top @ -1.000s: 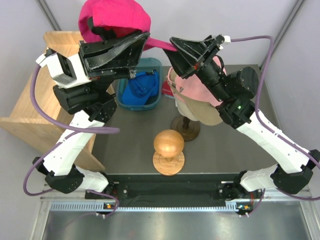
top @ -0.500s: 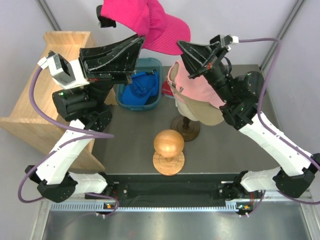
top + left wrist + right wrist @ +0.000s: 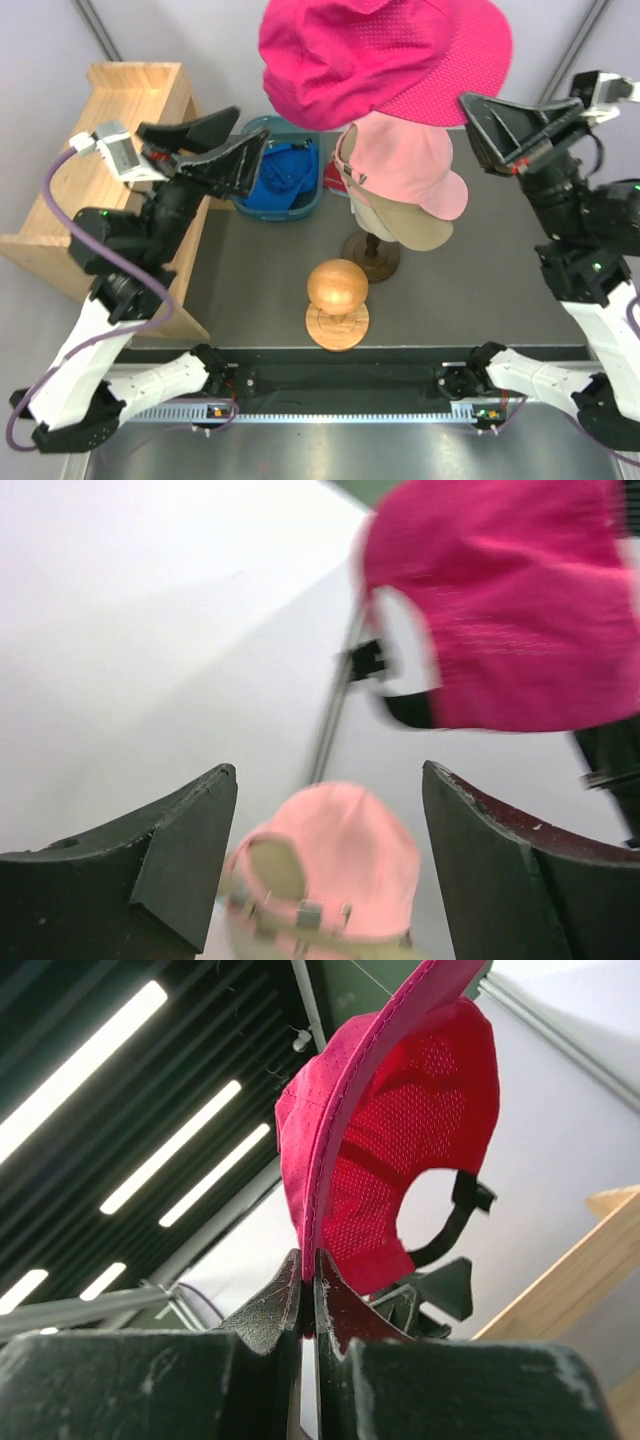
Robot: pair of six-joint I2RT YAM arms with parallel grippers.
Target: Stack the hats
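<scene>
My right gripper (image 3: pixel 466 101) (image 3: pixel 308 1256) is shut on the brim edge of the magenta hat (image 3: pixel 380 60) (image 3: pixel 400 1140), holding it high above the stack. Below it, a light pink hat (image 3: pixel 405 165) (image 3: pixel 350 850) sits on a tan hat (image 3: pixel 412 228) on a stand (image 3: pixel 370 258). A royal blue hat (image 3: pixel 280 170) lies in a teal bin (image 3: pixel 321 160). My left gripper (image 3: pixel 248 132) (image 3: pixel 328 770) is open and holds nothing, left of the stack. In its wrist view the magenta hat (image 3: pixel 520 610) hangs at the upper right.
A round wooden ball (image 3: pixel 337 286) on a stand sits near the front middle of the dark table. A wooden shelf (image 3: pixel 120 95) stands at the left, behind my left arm.
The left gripper has let go of the magenta hat, opened and drawn back left and down. The right gripper has carried the hat up and to the right, over the stack.
</scene>
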